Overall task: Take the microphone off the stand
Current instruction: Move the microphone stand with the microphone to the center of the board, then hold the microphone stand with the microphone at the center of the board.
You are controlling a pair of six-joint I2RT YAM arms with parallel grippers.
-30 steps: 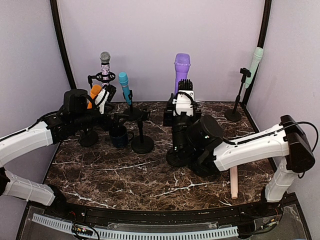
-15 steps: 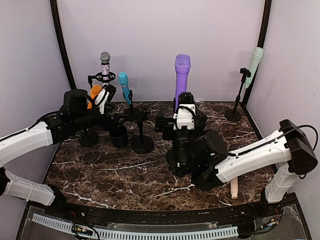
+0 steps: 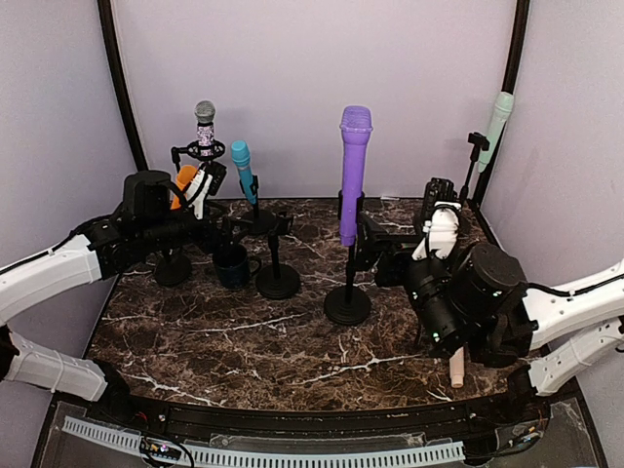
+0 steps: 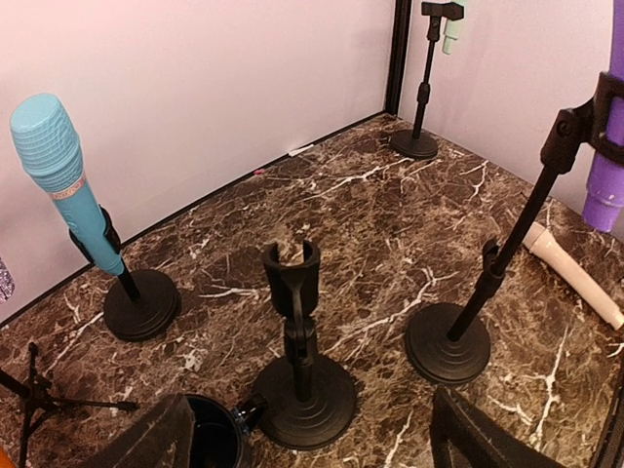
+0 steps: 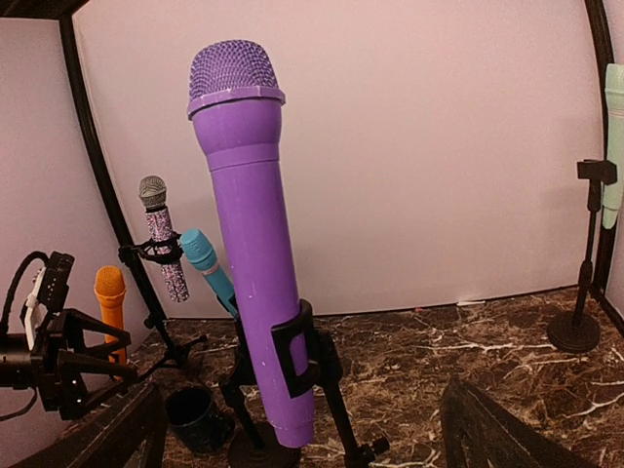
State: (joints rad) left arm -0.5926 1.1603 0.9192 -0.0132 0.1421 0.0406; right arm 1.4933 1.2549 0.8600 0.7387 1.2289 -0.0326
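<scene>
Purple microphone (image 3: 355, 175) clipped in black stand (image 3: 348, 304), right hand (image 3: 378, 252) spread wide near it, left hand (image 4: 307, 429) wide

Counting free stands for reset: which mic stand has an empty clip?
The short black stand beside the dark mug: its clip is bare, while the stands of the purple microphone, blue microphone and mint microphone each hold one.

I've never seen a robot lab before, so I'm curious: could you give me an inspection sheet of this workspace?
Surface: dark marbled table.
Job's things: purple microphone upright, clipped in its stand.
Clutter: empty stand; teal microphone, silver microphone, orange microphone, mint microphone; beige microphone lying flat; dark mug.
Grippers: left fingers and right fingers open, holding nothing.
Cables: black loop by left wrist.
Surroundings: pale walls, black corner posts.
</scene>
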